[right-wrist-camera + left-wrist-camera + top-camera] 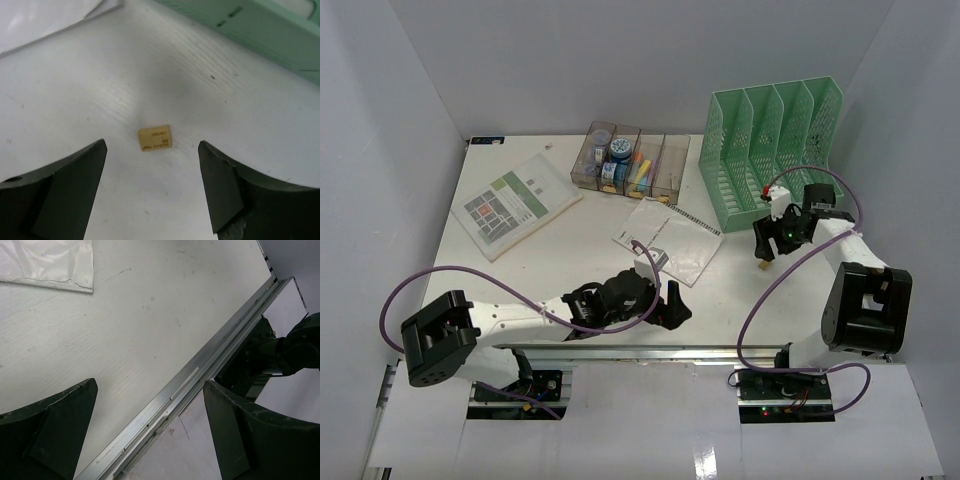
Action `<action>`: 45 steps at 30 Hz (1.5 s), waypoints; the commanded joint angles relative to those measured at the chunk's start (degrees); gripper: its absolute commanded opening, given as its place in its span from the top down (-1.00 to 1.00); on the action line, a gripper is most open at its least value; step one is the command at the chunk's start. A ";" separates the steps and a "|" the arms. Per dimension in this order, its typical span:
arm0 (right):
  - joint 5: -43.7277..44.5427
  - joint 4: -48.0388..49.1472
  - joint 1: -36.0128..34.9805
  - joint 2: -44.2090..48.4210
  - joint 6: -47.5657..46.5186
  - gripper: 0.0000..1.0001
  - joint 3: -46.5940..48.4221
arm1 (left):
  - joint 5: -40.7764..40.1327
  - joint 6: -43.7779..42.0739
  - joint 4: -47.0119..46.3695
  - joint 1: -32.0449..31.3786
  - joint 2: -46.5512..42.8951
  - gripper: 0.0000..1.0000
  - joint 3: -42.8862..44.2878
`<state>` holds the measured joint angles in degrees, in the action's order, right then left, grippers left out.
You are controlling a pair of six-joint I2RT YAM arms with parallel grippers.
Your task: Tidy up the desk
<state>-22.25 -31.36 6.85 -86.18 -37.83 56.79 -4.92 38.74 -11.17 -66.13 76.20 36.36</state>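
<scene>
Overhead, from the fixed camera: white desk (520, 275) carries a green mesh file rack (770, 150) at the far right corner, a row of clear bins (630, 160) at the far edge, a printed booklet (515, 205) far left, and a spiral notebook (670, 240) mid-desk. Left gripper (672, 303) is raised near the near edge. Right gripper (770, 245) sits just in front of the rack.

Left wrist: jaws spread wide, released, above the desk's silver rail (200, 370). A clear plastic sleeve (50, 265) lies beyond.

Right wrist: jaws parted, grasping nothing. A small tan block (155, 138) lies flat on the desk, seen between the fingers and touching neither.
</scene>
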 commanded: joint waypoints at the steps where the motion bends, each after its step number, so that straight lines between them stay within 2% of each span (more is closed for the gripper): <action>1: -10.75 -22.45 0.53 -0.83 -42.56 -0.61 8.45 | 0.55 -0.34 -0.61 -0.23 -3.64 -0.96 -1.07; 3: -8.61 -26.83 0.53 -1.52 -51.88 -0.61 9.70 | 0.18 0.18 -0.57 -0.23 -4.84 -0.96 -1.98; 8: 0.18 -28.88 0.46 -2.01 -70.57 -0.62 9.96 | -0.82 0.57 0.38 -0.23 -7.25 -0.96 -3.44; 14: 2.63 -31.04 0.53 -4.98 -82.40 -0.61 11.89 | -0.90 0.76 1.87 -0.23 -8.33 -0.96 -4.14; 19: 1.26 -30.27 0.28 -9.65 -83.50 -0.51 13.79 | -1.72 2.14 1.94 -0.23 -11.74 -0.96 -6.09; 26: 1.95 -25.53 -1.17 -12.30 -83.88 -0.45 10.85 | -2.03 3.99 1.94 -0.23 -14.86 -0.96 -8.51; 45: 6.40 -18.94 -3.07 -16.54 -83.03 -0.27 6.57 | -0.98 5.22 0.19 -0.23 -12.41 -0.96 -9.21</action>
<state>-17.53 -52.17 4.01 -101.80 -113.06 64.27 -6.05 43.61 -9.52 -66.13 63.60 27.25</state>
